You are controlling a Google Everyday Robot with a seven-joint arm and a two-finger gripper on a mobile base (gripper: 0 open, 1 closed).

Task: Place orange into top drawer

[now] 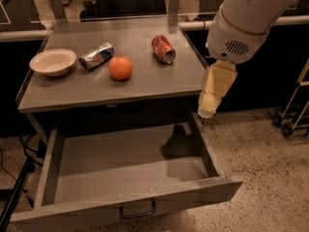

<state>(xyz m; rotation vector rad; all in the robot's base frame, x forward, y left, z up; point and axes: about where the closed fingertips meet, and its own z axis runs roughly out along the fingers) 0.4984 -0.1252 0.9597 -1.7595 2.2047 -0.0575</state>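
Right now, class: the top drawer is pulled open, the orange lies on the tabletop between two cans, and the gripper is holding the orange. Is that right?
One thing is wrong. The camera view shows the gripper clear of the orange, hanging just right of the tabletop, above the open top drawer. The orange lies on the tabletop between the silver can and the red can.

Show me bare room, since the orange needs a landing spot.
The top drawer is bare throughout. On the tabletop the front strip is free; bowl, silver can, orange and soda can crowd its middle. The pincer hangs off its right edge.
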